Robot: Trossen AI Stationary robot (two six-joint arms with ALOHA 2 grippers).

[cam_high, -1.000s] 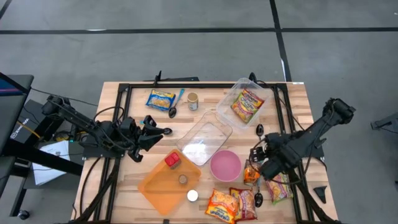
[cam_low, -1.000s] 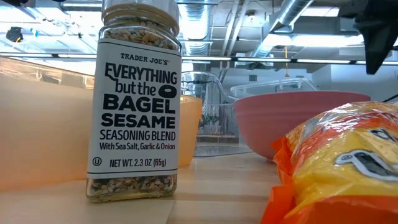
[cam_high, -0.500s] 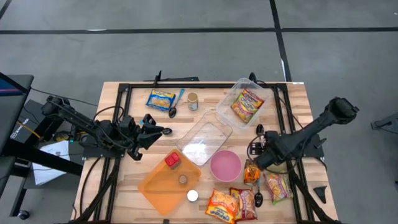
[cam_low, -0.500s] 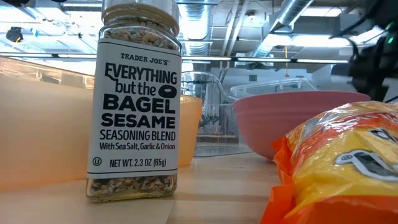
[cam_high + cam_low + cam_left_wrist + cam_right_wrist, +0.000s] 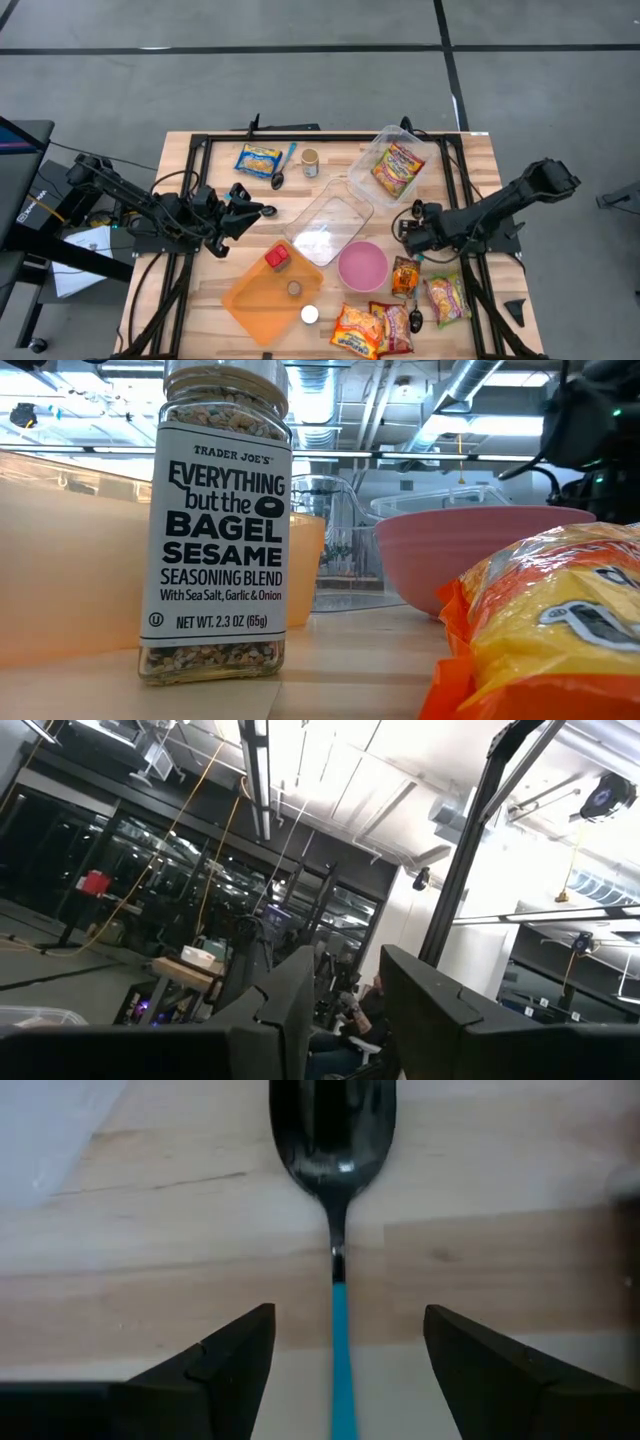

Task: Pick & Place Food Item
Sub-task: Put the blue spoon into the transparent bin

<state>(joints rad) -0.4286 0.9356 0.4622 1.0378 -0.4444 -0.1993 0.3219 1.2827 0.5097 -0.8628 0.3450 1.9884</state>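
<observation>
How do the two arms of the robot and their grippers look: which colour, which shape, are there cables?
Both arms are dark, slender and jointed, with black cables looping beside them. The right gripper has two dark, wedge-shaped fingers. The left gripper has broad, flat dark fingers with angular edges.

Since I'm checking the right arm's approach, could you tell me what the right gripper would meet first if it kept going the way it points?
Most likely the black spoon with the blue handle: it lies on the wooden table straight ahead of the open right gripper, centred between its fingers. How far the gripper stands above it is unclear.
</observation>
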